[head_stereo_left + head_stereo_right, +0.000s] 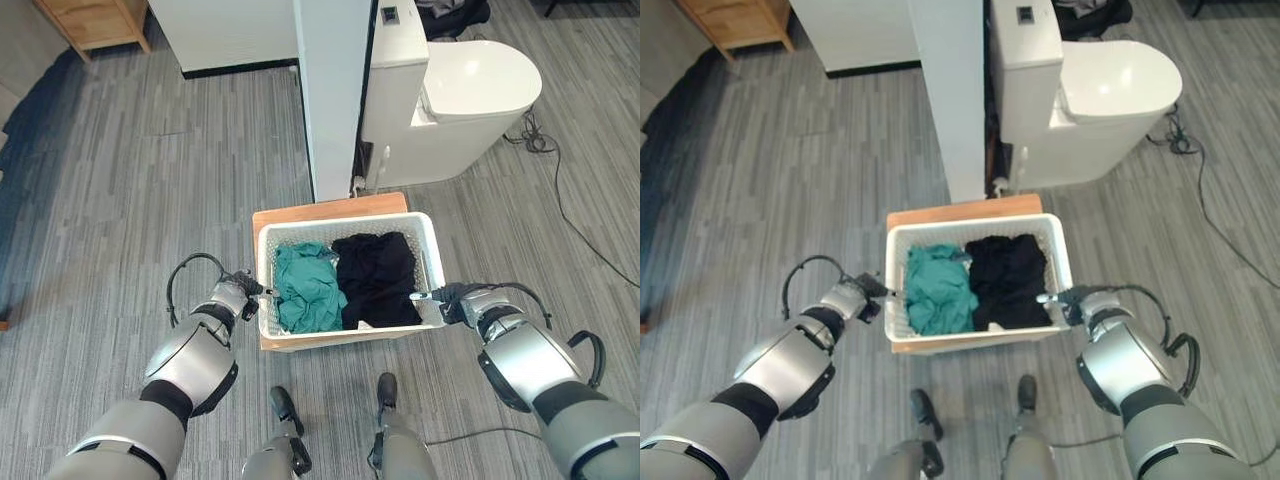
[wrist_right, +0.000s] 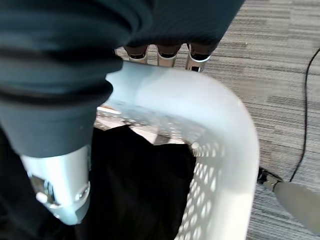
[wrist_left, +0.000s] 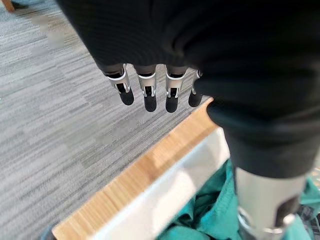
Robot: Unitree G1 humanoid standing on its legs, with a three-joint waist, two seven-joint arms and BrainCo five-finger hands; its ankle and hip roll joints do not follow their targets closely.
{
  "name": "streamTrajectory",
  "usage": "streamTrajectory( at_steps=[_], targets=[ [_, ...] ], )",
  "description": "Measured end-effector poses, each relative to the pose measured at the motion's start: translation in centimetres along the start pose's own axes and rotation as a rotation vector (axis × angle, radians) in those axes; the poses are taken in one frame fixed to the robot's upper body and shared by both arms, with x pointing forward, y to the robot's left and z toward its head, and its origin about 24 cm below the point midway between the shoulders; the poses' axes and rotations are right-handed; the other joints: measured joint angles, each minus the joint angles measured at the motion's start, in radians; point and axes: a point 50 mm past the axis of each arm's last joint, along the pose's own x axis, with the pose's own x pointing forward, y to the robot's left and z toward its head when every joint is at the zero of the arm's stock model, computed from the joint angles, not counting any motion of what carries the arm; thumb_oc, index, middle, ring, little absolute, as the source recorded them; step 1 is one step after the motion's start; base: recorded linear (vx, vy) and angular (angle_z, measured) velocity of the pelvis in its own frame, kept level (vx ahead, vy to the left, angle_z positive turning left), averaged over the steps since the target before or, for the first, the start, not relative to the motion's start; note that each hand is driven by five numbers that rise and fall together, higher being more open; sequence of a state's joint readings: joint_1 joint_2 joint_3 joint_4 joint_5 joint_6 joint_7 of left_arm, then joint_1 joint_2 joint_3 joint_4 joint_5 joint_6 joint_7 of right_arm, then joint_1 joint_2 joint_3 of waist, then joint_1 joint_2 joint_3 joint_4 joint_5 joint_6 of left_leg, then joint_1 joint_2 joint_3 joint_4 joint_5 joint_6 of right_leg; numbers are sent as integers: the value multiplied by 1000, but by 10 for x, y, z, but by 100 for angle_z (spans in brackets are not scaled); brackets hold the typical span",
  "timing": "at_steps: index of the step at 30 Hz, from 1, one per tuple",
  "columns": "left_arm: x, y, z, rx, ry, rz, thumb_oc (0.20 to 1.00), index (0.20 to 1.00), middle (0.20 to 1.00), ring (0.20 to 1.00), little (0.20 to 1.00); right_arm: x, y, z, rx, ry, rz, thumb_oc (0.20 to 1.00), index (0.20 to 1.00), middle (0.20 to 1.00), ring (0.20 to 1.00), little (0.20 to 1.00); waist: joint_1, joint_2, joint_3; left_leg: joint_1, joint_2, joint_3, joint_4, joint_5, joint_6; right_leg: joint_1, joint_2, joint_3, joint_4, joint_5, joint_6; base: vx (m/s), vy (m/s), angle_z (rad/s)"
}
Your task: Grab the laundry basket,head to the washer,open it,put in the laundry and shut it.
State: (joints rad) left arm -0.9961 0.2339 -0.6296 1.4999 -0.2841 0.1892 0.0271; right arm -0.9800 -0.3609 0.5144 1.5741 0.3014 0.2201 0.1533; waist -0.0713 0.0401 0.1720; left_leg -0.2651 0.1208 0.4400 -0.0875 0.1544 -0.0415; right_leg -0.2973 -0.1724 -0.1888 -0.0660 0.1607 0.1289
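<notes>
A white laundry basket rests on a low wooden board straight ahead of me. Inside it, a teal cloth lies on the left and a black cloth on the right. My left hand is at the basket's left rim; its fingers hang straight outside over the floor, and the thumb reaches over the teal cloth without gripping. My right hand straddles the right rim, thumb inside above the black cloth.
A white partition stands just behind the basket, with a white toilet to its right. A white unit and a wooden cabinet stand at the back left. A cable runs across the floor on the right.
</notes>
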Motion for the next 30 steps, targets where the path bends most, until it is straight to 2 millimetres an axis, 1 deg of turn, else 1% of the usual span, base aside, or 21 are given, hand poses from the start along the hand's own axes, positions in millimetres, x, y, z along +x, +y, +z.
streamTrajectory(
  at_steps=[1,2,4,6,14,18,22,23,24,25,26,30],
  targets=[
    [0,0,-1,-117,1,-12,1000,1000,1000,1000,1000,0,0,2,0,-6,0,1000,1000,1000,1000,1000,0,-3,7,0,1,0,0,0,0,0,0,1,-1,0,0,0,0,0],
    [0,0,-1,-179,4,-18,1000,1000,1000,1000,1000,0,0,3,0,-10,-1,1000,1000,1000,1000,1000,0,-7,12,0,1,0,0,0,0,0,1,1,-3,0,0,0,0,0],
    [0,-1,0,-259,3,-32,1000,1000,1000,1000,1000,-1,1,7,-3,-27,2,1000,1000,1000,1000,1000,1,-14,22,-1,2,0,0,0,0,0,2,0,-4,0,0,0,0,0],
    [0,-2,0,-289,4,-37,1000,1000,1000,1000,1000,-2,0,12,-2,-45,-1,1000,1000,1000,1000,1000,0,-22,28,-1,2,0,0,0,0,1,2,0,-5,0,0,0,0,0],
    [0,3,3,-292,-5,-29,1000,1000,1000,1000,1000,-5,-4,26,-1,-87,-28,1000,1000,1000,1000,1000,0,-24,29,-1,2,-8,-1,0,0,6,3,-6,-6,2,-2,0,0,0],
    [-1,14,2,-293,-6,-1,1000,1000,1000,1000,1000,-8,-5,35,2,-111,-42,1000,1000,1000,1000,1000,-1,-24,29,-4,3,-10,-1,0,0,3,3,-6,-7,2,-3,0,0,0],
    [-2,21,12,-292,-30,18,1000,1000,1000,1000,1000,-9,-6,38,28,-123,-42,1000,1000,1000,1000,1000,-1,-28,27,-17,2,-13,0,1,-1,-9,3,-7,-6,4,-4,2,4,2],
    [-4,23,22,-288,-58,18,1000,1000,1000,1000,1000,-10,-5,43,-7,-134,-46,1000,1000,1000,1000,1000,-4,-30,27,-26,2,-13,0,2,-2,-18,3,-7,-6,5,-5,0,0,0],
    [-4,23,23,-288,-61,18,1000,1000,1000,1000,1000,-10,-4,44,-11,-139,-44,1000,1000,1000,1000,1000,-7,-30,27,-26,2,-13,0,2,-2,-18,4,-8,-6,6,-5,0,0,0],
    [-6,27,32,-284,-84,33,1000,1000,1000,1000,1000,-13,-5,53,-74,-157,-54,1000,1000,1000,1000,1000,-16,-33,27,-38,3,-15,1,2,-2,-29,4,-9,-5,6,-5,0,0,0],
    [-7,29,37,-285,-101,40,1000,1000,1000,1000,1000,-14,-6,57,-76,-170,-55,1000,1000,1000,1000,1000,-18,-35,28,-43,3,-15,1,2,-1,-35,4,-8,-4,7,-6,0,0,0],
    [-8,27,41,-283,-114,37,1000,1000,1000,1000,1000,-15,-5,61,-77,-186,-51,1000,1000,1000,1000,1000,-25,-39,27,-44,3,-15,2,2,-2,-37,4,-8,-4,7,-7,0,0,0]
  ],
)
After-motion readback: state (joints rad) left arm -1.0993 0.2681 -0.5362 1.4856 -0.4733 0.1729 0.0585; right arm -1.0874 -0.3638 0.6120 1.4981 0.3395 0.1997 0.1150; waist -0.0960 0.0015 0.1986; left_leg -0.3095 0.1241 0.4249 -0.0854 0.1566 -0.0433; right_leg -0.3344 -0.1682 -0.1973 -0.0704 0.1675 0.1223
